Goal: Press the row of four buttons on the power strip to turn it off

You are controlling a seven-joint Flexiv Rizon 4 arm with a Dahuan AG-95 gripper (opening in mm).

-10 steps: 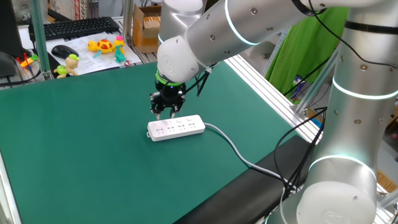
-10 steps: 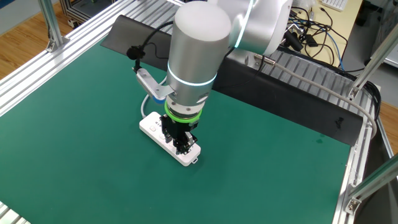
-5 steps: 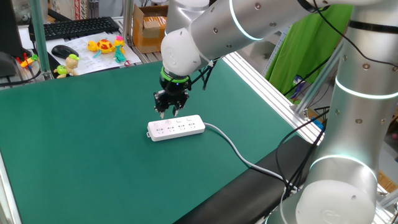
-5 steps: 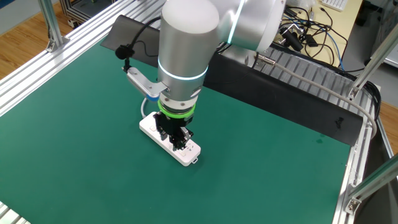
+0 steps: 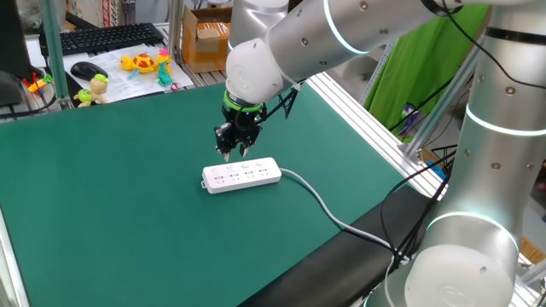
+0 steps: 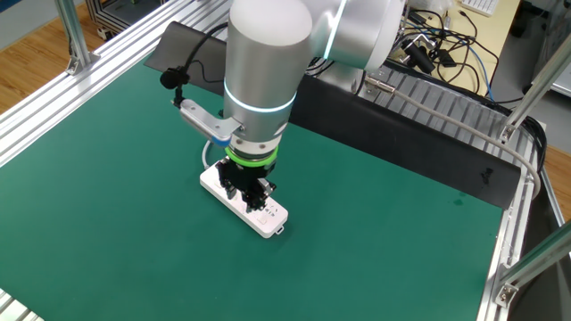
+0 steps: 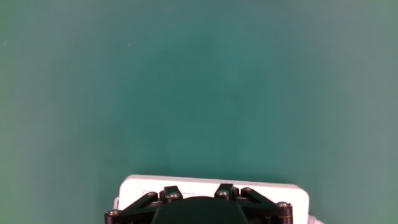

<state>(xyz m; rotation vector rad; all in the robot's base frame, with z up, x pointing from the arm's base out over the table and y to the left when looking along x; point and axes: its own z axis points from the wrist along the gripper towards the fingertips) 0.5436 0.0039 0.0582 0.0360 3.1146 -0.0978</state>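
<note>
Far left, back of one fixed view: black keyboard (image 5: 101, 37), mouse (image 5: 88, 70), small toys (image 5: 147, 63) on a side desk, off the mat. Cardboard box (image 5: 202, 36) just right of those.

Green mat (image 5: 102, 196) over most of table; bare along left half.

Centre: power strip (image 5: 241, 175) flat on mat, long side running left-right in this view, sockets up. Other fixed view: strip (image 6: 272, 218) lying diagonal, mostly hidden under the hand, near end showing. Row of four buttons (image 5: 246, 165) along far long edge, tiny, barely legible. Gripper (image 5: 234, 152) pointing straight down over that far edge, toward strip's left-middle part; tips at or just above the top face – contact not clear. Fingers partly open, nothing grasped betw them. Other fixed view: gripper (image 6: 251, 198) over strip's middle, green ring on wrist above.

Hand view: only black finger links at bottom edge, white strip's long side behind, tips out of frame.

Right of strip: pale grey cable (image 5: 320, 204) from right end, curving twd near-right table edge. Further right: big silver arm column (image 5: 478, 170), aluminium rails.
</note>
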